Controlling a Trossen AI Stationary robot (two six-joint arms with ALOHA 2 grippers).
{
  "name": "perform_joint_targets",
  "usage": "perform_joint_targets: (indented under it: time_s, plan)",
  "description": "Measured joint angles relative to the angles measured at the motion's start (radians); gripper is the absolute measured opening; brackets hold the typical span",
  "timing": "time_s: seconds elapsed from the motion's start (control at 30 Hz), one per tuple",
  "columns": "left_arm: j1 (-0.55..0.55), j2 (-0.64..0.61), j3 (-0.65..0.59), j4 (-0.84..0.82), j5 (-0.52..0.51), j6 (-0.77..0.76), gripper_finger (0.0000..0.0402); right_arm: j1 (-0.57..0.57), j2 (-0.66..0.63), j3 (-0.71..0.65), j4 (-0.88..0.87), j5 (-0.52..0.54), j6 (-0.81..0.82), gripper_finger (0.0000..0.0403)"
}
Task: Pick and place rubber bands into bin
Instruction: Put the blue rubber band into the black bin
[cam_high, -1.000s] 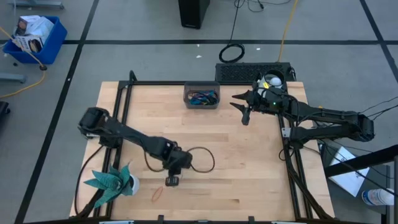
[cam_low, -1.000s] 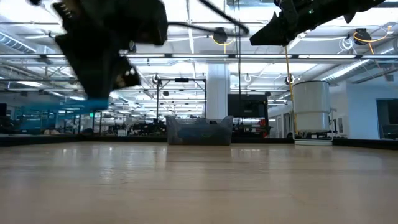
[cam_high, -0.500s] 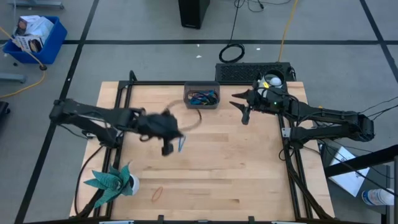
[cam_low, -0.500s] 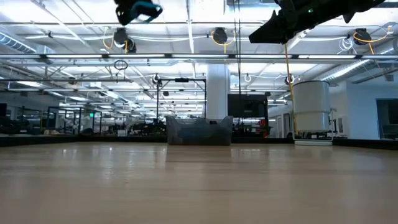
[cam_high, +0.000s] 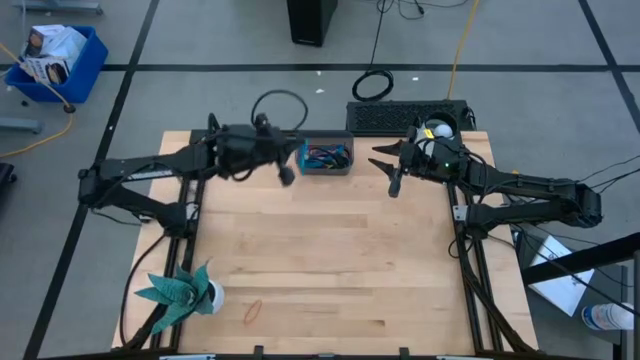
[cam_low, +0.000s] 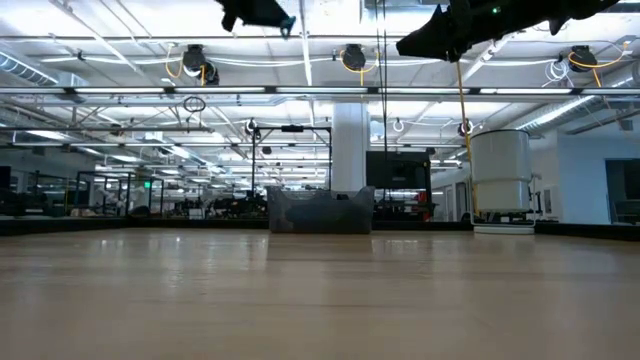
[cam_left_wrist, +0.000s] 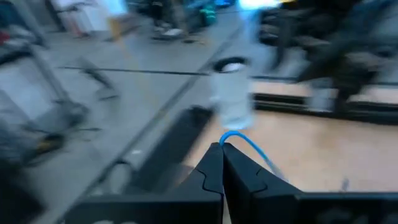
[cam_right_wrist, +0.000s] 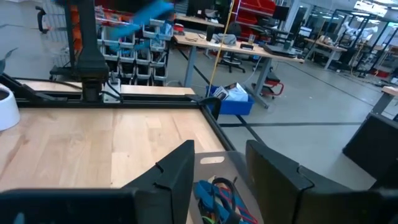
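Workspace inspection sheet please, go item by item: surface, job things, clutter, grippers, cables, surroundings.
Surface: wooden table, mostly bare.
Job's things: bin at the far edge holding coloured bands; orange rubber band near the front edge; blue rubber band pinched by the left gripper.
Clutter: teal paper plant at the front left corner.
Grippers: left shut beside the bin; right gripper open, waiting right of the bin.
Cables: black coil on the floor.
Surroundings: blue crate.

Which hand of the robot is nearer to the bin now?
The left hand: it hangs just beside the bin, at its left end, shut on a blue rubber band. The right hand waits farther off, past the other end.
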Motion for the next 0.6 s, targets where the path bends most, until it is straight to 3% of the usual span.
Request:
perform_joint_targets:
  time_s: [0.23,0.6]
  plan:
    - [0.136,0.138,0.000,0.175,-0.014,0.084,0.0002,0.000,0.000,0.000,0.001,0.000,-0.005,0.0141]
    - [0.267,0.407,0.000,0.180,-0.005,0.077,0.0003,0.000,0.000,0.000,0.000,0.000,0.014,0.0141]
